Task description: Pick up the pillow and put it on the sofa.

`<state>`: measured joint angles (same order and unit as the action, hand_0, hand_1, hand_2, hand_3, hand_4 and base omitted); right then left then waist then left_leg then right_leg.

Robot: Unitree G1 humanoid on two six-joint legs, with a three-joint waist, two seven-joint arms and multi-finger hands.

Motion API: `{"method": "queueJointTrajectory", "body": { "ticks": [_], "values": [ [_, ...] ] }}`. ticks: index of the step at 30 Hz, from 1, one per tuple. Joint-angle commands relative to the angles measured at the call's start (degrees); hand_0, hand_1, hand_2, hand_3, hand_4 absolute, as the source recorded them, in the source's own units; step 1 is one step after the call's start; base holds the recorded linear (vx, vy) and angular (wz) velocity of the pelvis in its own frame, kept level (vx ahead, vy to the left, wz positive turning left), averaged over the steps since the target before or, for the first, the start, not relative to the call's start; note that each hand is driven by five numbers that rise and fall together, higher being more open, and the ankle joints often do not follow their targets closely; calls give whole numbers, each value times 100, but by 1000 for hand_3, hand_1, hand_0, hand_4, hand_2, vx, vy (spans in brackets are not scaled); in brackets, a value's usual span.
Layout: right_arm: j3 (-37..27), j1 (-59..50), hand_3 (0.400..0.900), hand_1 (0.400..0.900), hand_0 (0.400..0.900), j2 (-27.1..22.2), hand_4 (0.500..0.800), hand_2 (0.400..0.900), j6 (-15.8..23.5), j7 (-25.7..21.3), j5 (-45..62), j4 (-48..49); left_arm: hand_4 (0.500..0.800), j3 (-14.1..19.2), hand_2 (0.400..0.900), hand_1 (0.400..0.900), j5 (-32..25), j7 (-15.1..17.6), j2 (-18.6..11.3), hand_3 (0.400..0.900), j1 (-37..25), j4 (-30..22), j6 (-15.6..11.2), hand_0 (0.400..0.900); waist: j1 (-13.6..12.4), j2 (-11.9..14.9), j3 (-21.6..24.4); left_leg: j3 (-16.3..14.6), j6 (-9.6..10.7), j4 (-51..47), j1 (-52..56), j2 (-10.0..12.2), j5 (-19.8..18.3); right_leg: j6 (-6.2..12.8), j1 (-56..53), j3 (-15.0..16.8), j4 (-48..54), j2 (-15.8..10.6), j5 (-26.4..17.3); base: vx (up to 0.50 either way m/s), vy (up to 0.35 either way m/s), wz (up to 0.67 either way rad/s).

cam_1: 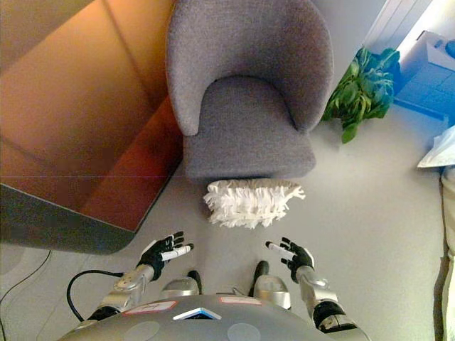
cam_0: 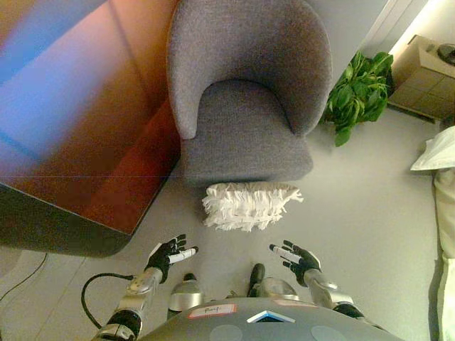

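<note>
Pale grey floor [cam_0: 355, 213] bearing fluffy white fringed pillow [cam_0: 249, 204] against rounded grey fabric sofa [cam_0: 245, 106]; left robot hand [cam_0: 169, 254] and right robot hand [cam_0: 295, 259] spread, empty: best lowered evenly to both pillow ends.

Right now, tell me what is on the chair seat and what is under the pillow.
The chair seat is bare; nothing lies on it. The pillow lies on the floor against the chair's front. What the pillow covers cannot be seen. Both hands, left and right, hover open, apart from it.

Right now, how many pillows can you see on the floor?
1. The white fluffy pillow lies on the floor against the front of the grey armchair, ahead of both open hands. Something white at the right edge is cut off.
</note>
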<state>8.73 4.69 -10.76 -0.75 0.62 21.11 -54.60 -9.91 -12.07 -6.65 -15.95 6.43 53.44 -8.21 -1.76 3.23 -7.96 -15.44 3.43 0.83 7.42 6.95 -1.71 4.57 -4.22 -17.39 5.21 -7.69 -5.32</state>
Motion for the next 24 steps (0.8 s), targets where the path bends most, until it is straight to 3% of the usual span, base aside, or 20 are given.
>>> {"method": "queueJointTrajectory", "body": {
  "ticks": [1,5,10,11,12,13,15,19,21,22,24],
  "values": [
    [85,-247,900,900,900,-513,800,900,163,5,25,526,800,125,900,900,-253,313,-52,900,-206,-385,-434,900,79,185,-142,515,178,2620,-982,415,186,-145,-30,173,-331,47,316,-8,-76,-9],
    [51,-175,900,900,900,-643,800,900,209,47,130,728,800,387,900,900,-553,383,-25,900,-77,-411,-293,900,-52,190,-375,846,165,3156,-1569,360,442,-211,-153,273,-449,77,394,143,-22,-15],
    [1,-119,900,900,900,-639,800,900,211,208,176,973,800,589,900,900,-493,402,81,900,129,-189,-238,900,-151,-21,-433,651,382,1637,-1429,474,1081,-153,-460,338,-367,259,645,266,130,-15],
    [13,-7,900,900,900,-642,800,900,163,268,185,1220,800,608,900,900,-420,424,129,900,220,-79,-265,900,-195,-162,-439,614,504,926,-1540,536,1465,-146,-623,420,-302,377,749,220,114,-16],
    [13,-3,900,900,900,-643,800,900,161,268,185,1224,800,607,900,900,-420,424,130,900,222,-79,-266,900,-196,-157,-444,609,504,908,-1522,529,1473,-145,-633,421,-300,371,751,531,248,-48],
    [36,183,900,900,900,-649,800,900,104,354,214,1557,800,618,900,900,-367,412,186,900,381,13,-328,900,-311,-266,-472,610,598,266,-1833,543,1885,-152,-902,576,-243,481,881,359,145,-37],
    [35,350,900,900,900,-645,800,900,57,480,238,1860,800,633,900,900,-270,398,232,900,544,8,-411,900,-381,-311,-545,415,650,170,-2097,584,2096,-209,-1112,624,-285,525,1035,468,181,-40],
    [120,421,900,900,900,-627,800,900,44,726,91,2129,800,683,900,900,-361,466,249,900,615,-5,-407,900,-348,-348,-568,35,560,148,-2013,694,1882,-193,-1157,477,-570,417,1271,394,156,-21],
    [238,457,900,900,900,-620,800,900,-12,630,-231,2283,800,777,900,900,-81,453,104,900,577,-19,-320,900,-341,-206,-497,-68,331,361,-1945,491,1184,-18,-1332,323,-1004,146,1588,468,186,-23],
    [264,457,900,900,900,-633,800,900,-68,627,-139,2342,800,756,900,900,-7,413,18,900,558,-114,-308,900,-366,-199,-444,-135,263,365,-1946,501,1106,35,-1372,279,-1059,117,1602,367,186,-16],
    [295,407,900,900,900,-595,800,900,-71,718,-337,2363,800,636,900,900,-93,389,-162,900,508,-350,-309,900,-344,-144,-350,-253,-24,243,-1737,284,821,264,-1251,204,-1599,-79,1582,369,248,8]
  ]
}}
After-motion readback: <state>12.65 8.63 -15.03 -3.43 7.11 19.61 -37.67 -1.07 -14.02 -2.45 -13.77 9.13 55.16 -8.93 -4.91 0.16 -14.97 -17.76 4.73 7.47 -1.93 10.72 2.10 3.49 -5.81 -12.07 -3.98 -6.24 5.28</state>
